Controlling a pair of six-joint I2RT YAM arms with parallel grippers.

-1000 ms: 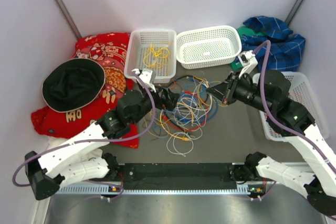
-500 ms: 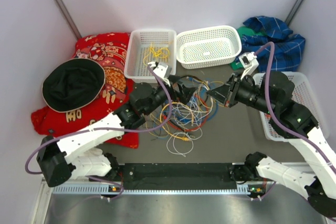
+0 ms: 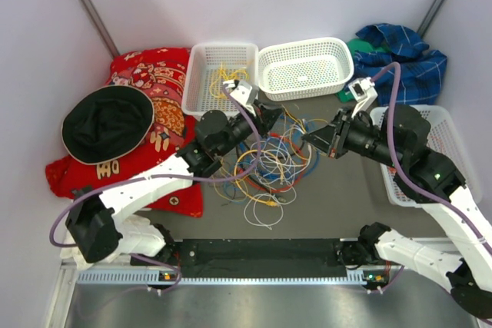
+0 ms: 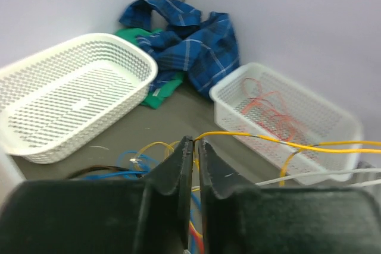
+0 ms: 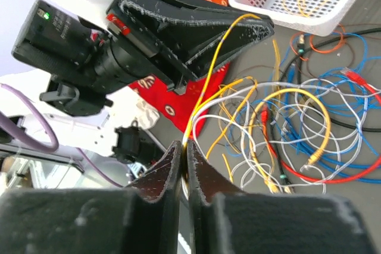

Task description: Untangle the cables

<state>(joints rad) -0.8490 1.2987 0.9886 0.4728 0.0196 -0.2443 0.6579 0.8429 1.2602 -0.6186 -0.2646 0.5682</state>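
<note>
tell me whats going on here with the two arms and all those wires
Two robot arms are sorting out a tangle of coloured cables mid-table. The left pincer and the right pincer are both shut on one yellow cable, which runs between them above the pile. A few yellow cables lie in the back-left basket, and red cables in the right basket.

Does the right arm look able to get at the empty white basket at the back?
Probably yes for reach: the basket sits just beyond the right pincer, with nothing standing between. But that pincer is shut on a yellow cable that the left pincer also grips, so it isn't free.
</note>
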